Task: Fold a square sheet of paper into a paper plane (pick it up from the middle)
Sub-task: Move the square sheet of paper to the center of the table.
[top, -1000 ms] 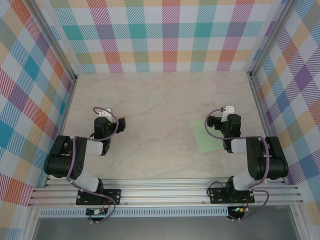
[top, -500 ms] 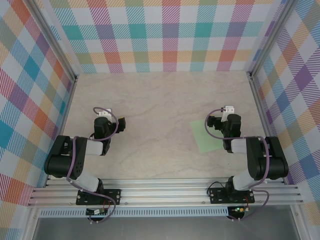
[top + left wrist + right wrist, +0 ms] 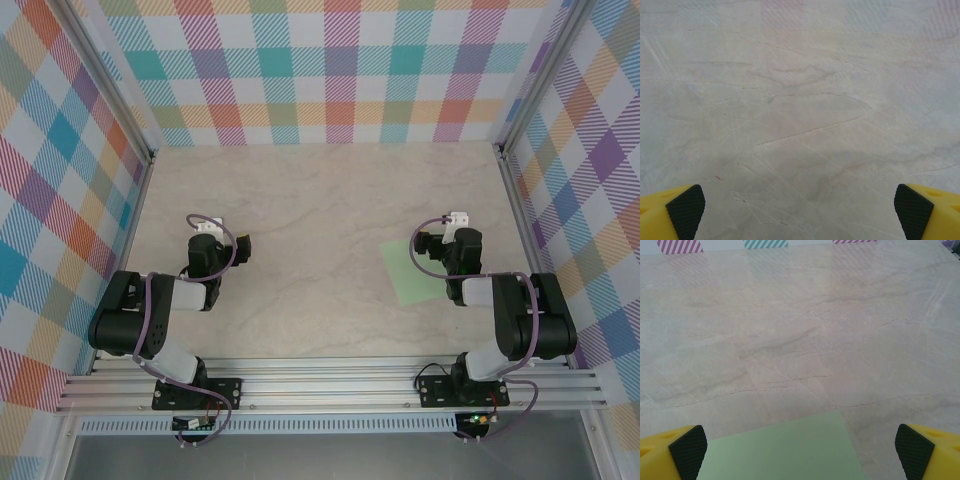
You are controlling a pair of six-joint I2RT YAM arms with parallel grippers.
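Note:
The square sheet of paper (image 3: 409, 276) is pale mint green and lies flat and uncreased on the marble table (image 3: 320, 200), right of centre; it is a plain square, not a paper plane. My right gripper (image 3: 426, 247) hovers over the sheet's far edge, partly covering it. In the right wrist view the sheet (image 3: 785, 452) runs along the bottom between the wide-apart yellow fingers (image 3: 687, 450), and the right gripper (image 3: 801, 450) is open and holds nothing. My left gripper (image 3: 243, 245) is over bare table at the left. It (image 3: 799, 210) is open too, with only marble between its pads.
Checked walls and metal posts (image 3: 512, 170) close the table on three sides. The aluminium rail (image 3: 330, 385) with both arm bases runs along the near edge. Bare marble lies between the arms and toward the back wall.

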